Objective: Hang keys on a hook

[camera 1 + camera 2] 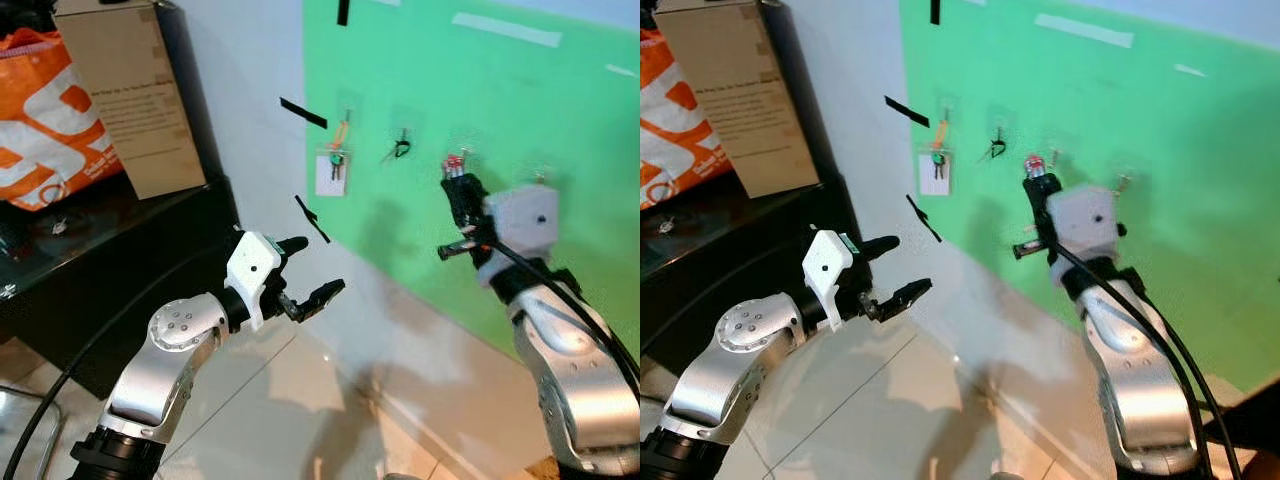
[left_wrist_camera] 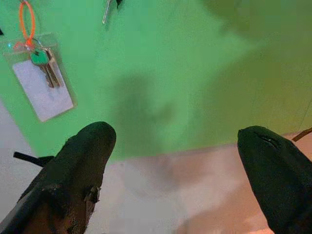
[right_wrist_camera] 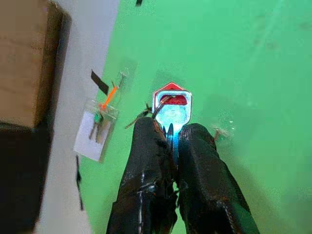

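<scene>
My right gripper (image 1: 456, 180) is raised close to the green wall panel (image 1: 520, 110), shut on a silver key with a red head (image 3: 171, 103) that sticks out past its fingertips. A row of small clear hooks runs along the panel. One carries an orange loop with a green key and a white tag (image 1: 333, 166), the one beside it a dark key set (image 1: 400, 149). A bare hook (image 3: 222, 131) sits just beside the red key. Lower and to the left, my left gripper (image 1: 318, 267) hangs open and holds nothing, away from the wall.
A black cabinet (image 1: 100, 250) stands at the left with a cardboard box (image 1: 130, 95) and an orange bag (image 1: 40, 120) on it. Black tape strips (image 1: 303, 113) mark the white wall. Glossy tiled floor (image 1: 300, 400) lies below.
</scene>
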Tool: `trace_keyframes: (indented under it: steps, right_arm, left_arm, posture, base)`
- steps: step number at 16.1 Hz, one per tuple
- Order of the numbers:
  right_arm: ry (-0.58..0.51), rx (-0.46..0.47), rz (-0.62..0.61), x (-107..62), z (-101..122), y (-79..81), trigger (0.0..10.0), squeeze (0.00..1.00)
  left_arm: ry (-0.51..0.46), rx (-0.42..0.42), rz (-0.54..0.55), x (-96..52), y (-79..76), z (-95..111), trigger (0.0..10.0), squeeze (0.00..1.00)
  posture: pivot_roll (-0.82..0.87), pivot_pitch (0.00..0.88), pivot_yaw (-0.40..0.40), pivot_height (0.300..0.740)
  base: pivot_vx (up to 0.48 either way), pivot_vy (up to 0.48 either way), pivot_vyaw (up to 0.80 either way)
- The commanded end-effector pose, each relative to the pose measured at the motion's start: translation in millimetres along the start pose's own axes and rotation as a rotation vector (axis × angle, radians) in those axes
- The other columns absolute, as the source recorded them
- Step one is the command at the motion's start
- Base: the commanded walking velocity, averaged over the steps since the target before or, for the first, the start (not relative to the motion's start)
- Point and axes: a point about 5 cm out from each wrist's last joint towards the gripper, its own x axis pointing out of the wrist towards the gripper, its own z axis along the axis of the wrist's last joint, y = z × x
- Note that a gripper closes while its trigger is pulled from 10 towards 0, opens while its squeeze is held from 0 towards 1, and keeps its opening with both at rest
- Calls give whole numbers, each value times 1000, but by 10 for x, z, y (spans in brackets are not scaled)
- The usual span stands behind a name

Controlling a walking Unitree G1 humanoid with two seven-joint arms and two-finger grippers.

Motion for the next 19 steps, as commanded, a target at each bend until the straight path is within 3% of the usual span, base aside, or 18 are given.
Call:
trace_keyframes:
  steps: [1,8,10,14,19]
  right_arm:
    - [21,-45,-35,52,-18,-43,10000,0]
    - [48,-329,-83,198,-14,-167,10000,0]
    - [69,-365,-111,213,-39,-238,10000,0]
    - [39,-408,-13,254,-28,-117,10000,0]
    - [76,-506,-47,295,-63,-185,10000,0]
  left_arm:
    - [-13,17,-16,-8,-4,69,10000,0]
    - [-62,-12,-133,15,-78,242,10000,0]
    - [-59,-17,-143,10,-86,245,10000,0]
    - [-55,-26,-162,21,-120,243,10000,0]
    - [-56,-31,-175,20,-142,247,10000,0]
  posture:
    - [-106,0,34,740]
    - [-105,0,27,740]
    - [-107,0,26,740]
    - [-110,0,25,740]
    - [-112,0,21,740]
  base:
    - [0,0,0]
    - [0,0,0]
    - [0,0,0]
    - [0,0,0]
    - [0,0,0]
